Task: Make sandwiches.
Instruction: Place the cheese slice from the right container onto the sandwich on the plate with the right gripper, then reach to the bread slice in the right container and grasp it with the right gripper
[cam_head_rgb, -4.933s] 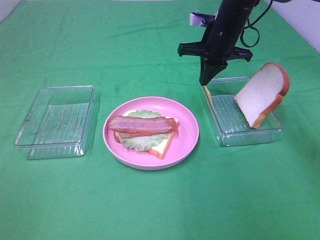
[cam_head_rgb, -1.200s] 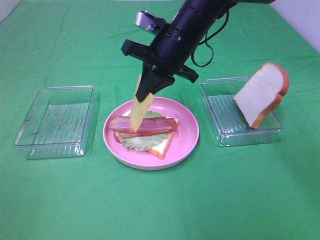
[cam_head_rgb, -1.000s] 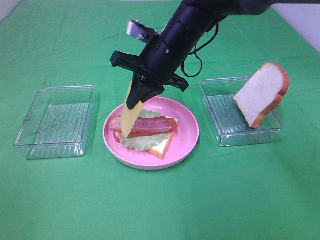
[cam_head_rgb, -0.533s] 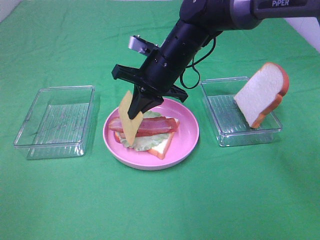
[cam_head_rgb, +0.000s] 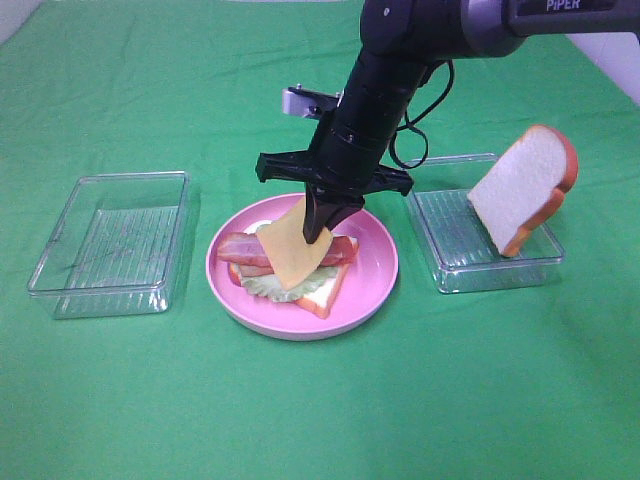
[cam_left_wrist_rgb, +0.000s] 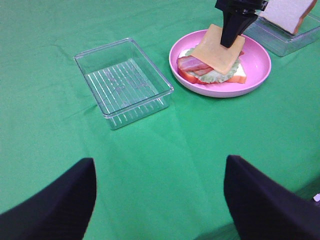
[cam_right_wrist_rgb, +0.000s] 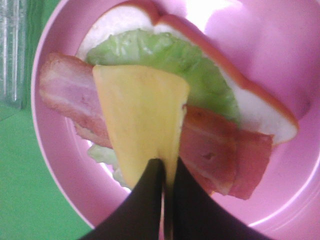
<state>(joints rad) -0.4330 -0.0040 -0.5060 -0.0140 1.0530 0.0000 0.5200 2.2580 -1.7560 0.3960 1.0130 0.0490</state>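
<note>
On the pink plate (cam_head_rgb: 372, 288) lies an open sandwich (cam_head_rgb: 325, 293): a white bread slice, green lettuce (cam_right_wrist_rgb: 170, 57) and bacon strips (cam_right_wrist_rgb: 215, 145). My right gripper (cam_head_rgb: 318, 234) hangs over it, shut on one corner of a thin yellow cheese slice (cam_head_rgb: 289, 256). The cheese (cam_right_wrist_rgb: 140, 115) slopes down across the bacon and lettuce, its lower edge resting on them. A second bread slice (cam_head_rgb: 522, 190) leans upright in the right clear tray (cam_head_rgb: 452, 272). My left gripper (cam_left_wrist_rgb: 160, 200) stands open and holds nothing, well in front of the plate (cam_left_wrist_rgb: 256, 70); it is out of the exterior high view.
A clear plastic tray (cam_head_rgb: 110, 245) with nothing in it sits left of the plate, also seen as the tray (cam_left_wrist_rgb: 122, 82) in the left wrist view. Green cloth covers the whole table. The right arm reaches down from the back right over the plate.
The right gripper has swung the hanging cheese from the right clear tray to over the sandwich, and the slice now leans flatter on the bacon. The left gripper has not moved.
</note>
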